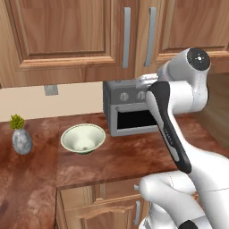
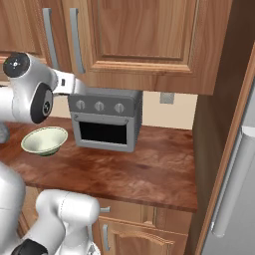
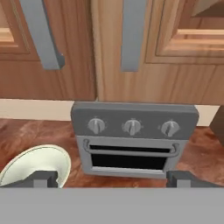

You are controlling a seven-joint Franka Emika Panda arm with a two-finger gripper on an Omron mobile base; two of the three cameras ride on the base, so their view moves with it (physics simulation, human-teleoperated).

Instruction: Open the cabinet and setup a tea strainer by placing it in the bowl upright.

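The cabinet (image 1: 62, 31) hangs above the counter with both wooden doors shut; its two grey bar handles (image 1: 126, 38) run side by side. In the hand view the same handles (image 3: 133, 35) stand straight ahead, above the oven. The pale greenish bowl (image 1: 83, 137) sits empty on the counter left of the oven, and it also lies at the lower left of the hand view (image 3: 37, 164) and at the left of the right base view (image 2: 45, 140). My gripper (image 3: 113, 179) is open, its fingertips (image 3: 43, 177) far apart with nothing between them, held in front of the oven below the handles. The tea strainer is hidden.
A grey toaster oven (image 1: 129, 112) stands on the brown counter (image 1: 125, 161) under the cabinet doors. A grey stone vase with a green plant (image 1: 21, 136) is at the far left. A tall grey fridge (image 2: 234, 174) borders the counter on the right. Low cabinets (image 1: 107, 205) lie beneath.
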